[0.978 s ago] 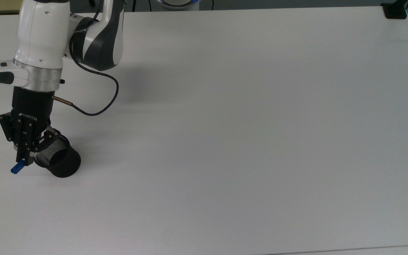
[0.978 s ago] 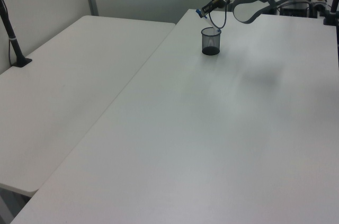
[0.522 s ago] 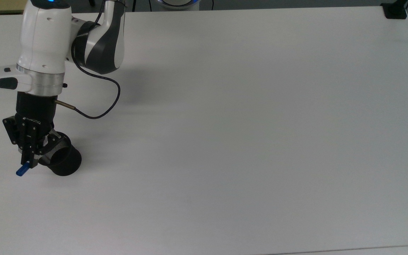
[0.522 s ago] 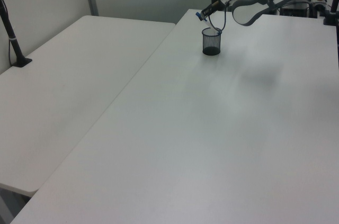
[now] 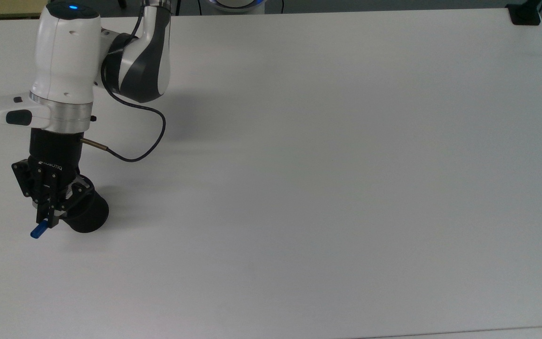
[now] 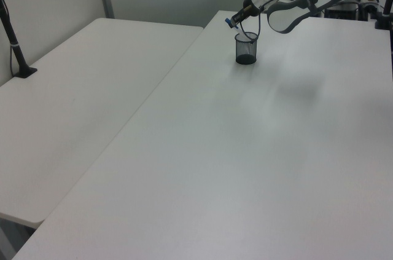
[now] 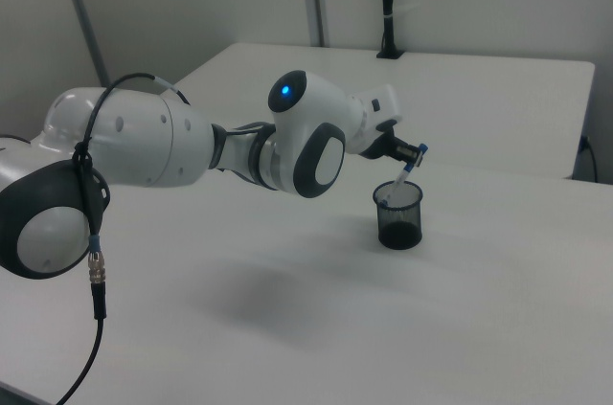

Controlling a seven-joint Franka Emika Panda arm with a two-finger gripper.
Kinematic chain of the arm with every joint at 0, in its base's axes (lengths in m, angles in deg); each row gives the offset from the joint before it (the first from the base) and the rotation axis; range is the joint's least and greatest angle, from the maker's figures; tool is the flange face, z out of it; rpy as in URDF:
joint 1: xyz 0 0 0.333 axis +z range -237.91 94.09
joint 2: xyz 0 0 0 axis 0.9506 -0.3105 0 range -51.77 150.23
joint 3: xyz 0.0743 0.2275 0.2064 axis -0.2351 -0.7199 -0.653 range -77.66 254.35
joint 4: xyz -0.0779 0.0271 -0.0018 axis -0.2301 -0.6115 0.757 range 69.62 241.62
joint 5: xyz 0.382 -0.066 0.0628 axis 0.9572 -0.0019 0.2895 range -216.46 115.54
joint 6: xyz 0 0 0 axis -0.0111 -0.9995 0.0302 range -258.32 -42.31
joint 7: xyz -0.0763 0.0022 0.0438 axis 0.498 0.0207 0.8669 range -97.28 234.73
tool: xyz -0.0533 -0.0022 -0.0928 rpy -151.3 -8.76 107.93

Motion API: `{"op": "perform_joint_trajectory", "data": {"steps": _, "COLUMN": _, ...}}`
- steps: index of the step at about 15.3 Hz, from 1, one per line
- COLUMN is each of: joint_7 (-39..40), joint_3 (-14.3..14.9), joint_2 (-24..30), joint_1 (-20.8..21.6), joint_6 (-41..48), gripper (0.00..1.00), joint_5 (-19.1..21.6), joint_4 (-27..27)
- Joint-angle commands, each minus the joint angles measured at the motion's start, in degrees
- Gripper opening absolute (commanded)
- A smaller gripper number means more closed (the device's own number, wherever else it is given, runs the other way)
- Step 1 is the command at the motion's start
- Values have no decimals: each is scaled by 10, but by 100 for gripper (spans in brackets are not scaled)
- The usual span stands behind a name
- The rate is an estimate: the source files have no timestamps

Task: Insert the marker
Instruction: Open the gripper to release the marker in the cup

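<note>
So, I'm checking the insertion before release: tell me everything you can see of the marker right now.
The marker is slim, with a white barrel and a blue end sticking out past the gripper, which is opening around it. It is tilted, not upright. In the right view its lower end dips past the rim of the black mesh cup, while the blue top leans up toward the right view's right. Whether the tip touches the cup's wall or floor cannot be told.

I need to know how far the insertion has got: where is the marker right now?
The marker is tilted in the gripper over the black mesh cup, its lower end at the cup's mouth, right of centre in the right view.
</note>
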Motion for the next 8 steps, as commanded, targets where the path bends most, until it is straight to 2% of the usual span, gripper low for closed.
{"op": "perform_joint_trajectory", "data": {"steps": 1, "joint_7": -11, "joint_3": 0, "joint_2": 22, "joint_1": 15, "joint_6": 12, "gripper": 100, "joint_5": 0, "joint_4": -2}}
{"op": "perform_joint_trajectory", "data": {"steps": 8, "joint_7": -11, "joint_3": 0, "joint_2": 38, "joint_1": 15, "joint_6": 14, "gripper": 100, "joint_5": -2, "joint_4": 1}}
